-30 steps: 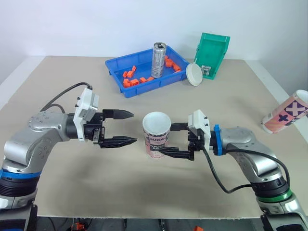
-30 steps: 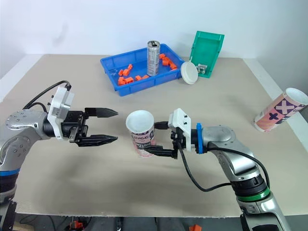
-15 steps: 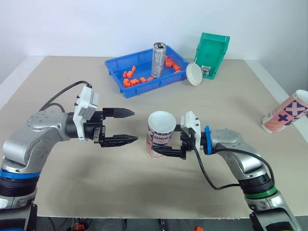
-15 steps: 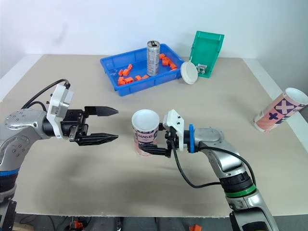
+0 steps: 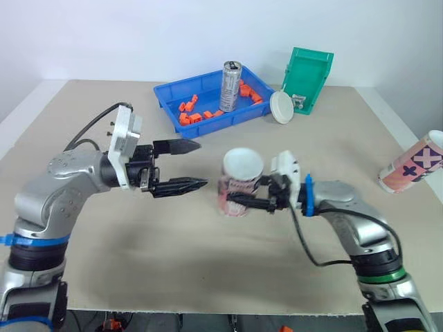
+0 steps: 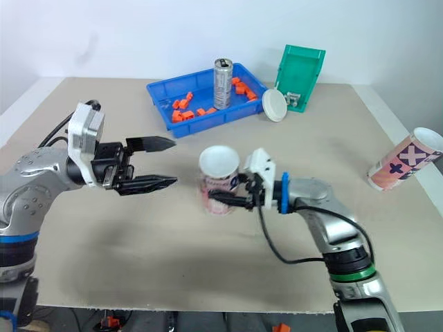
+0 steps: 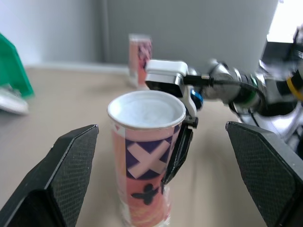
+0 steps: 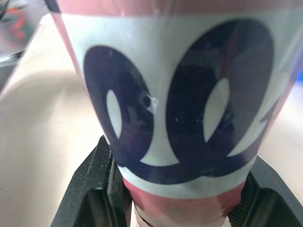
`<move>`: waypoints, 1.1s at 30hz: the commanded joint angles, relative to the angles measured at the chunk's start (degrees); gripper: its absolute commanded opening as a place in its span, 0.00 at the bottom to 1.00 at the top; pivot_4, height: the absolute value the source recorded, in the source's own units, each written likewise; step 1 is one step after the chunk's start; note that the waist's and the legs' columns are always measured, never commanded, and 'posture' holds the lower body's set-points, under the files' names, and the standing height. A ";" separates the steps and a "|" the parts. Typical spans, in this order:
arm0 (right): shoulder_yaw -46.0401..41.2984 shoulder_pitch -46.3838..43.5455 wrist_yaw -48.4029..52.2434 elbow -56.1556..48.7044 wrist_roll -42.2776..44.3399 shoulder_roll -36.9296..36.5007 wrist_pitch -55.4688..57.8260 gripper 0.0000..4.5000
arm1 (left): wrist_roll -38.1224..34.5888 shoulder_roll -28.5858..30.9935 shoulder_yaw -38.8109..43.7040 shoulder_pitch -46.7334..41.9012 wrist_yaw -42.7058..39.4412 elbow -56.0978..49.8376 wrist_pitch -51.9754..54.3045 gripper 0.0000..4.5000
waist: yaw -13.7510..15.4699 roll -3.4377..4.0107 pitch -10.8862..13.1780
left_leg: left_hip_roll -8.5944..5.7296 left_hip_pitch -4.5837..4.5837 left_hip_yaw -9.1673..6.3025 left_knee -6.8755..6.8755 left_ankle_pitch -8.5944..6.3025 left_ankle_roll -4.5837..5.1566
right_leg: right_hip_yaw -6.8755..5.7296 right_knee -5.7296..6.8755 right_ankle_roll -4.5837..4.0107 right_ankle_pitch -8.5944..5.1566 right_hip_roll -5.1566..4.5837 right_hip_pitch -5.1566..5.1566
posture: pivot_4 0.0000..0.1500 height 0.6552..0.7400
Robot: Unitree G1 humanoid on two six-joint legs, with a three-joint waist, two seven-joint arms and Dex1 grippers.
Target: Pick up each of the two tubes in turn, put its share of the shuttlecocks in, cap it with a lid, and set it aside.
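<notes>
Carried a little right and toward the far side over the past second, the upright tube (image 5: 241,183) stood near the middle of the desk (image 5: 138,263). It was clenched low on its patterned wall by the right pincer (image 5: 239,199), whose black fingers wrapped round it. Whether its base touched the desk could not be told. Over the same second the left pincer (image 5: 201,164) had risen and edged closer. It waited just left of the tube with its two fingers spread wide and pointed at it, holding nothing and touching nothing. The tube's top was closed by a white lid. A second tube (image 5: 412,169) lay tilted at the desk's right edge, well apart. A white lid (image 5: 281,108) leaned beside a green bin (image 5: 309,77) at the far side. Next to them, a blue tray (image 5: 166,104) held a can (image 5: 230,86) and small orange pieces (image 5: 190,114). By the look of it, the work was at a late step, setting this tube aside, with no shuttlecocks left out to load. The next move seemed to call for the right arm to set the tube aside. The free left pincer would then stay empty and clear, without knocking the rim.
</notes>
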 commanded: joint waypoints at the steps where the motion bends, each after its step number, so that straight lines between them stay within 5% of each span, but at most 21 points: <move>1: -10.86 -0.63 -5.07 1.37 1.11 -3.46 -1.01 0.53 | -0.96 -2.61 0.61 -3.34 1.68 2.26 -0.58 1.00 | 0.01 0.00 0.00 | 0.00 0.00 0.00 0.00 0.00 0.00 | 0.00 -0.01 0.01 0.01 0.00 0.00 | 1.00 1.00; 11: -25.99 3.65 -22.70 14.72 -5.07 -7.16 -4.14 0.53 | 3.29 -11.16 -4.38 -8.98 0.77 10.89 -3.94 1.00 | 0.05 0.01 0.00 | -0.03 0.02 0.06 -0.07 0.00 0.01 | 0.11 -0.01 -0.02 0.00 0.02 -0.02 | 1.00 1.00; 28: -26.89 4.09 -27.31 26.12 -4.29 -4.83 -5.96 0.53 | 8.33 -17.92 -6.97 -11.56 -1.07 17.53 -7.99 1.00 | -0.26 0.04 -0.02 | -0.07 0.05 0.12 -0.04 0.00 0.01 | 0.20 0.00 0.06 0.04 0.01 0.02 | 1.00 1.00; 33: -25.39 6.28 -24.72 27.16 -2.84 -4.90 -2.98 0.97 | 8.37 -18.08 -6.49 -11.95 -0.83 17.81 -8.09 1.00 | -0.26 0.04 -0.02 | -0.07 0.07 0.11 0.02 0.00 0.01 | 0.20 0.00 0.10 0.08 0.02 0.07 | 1.00 1.00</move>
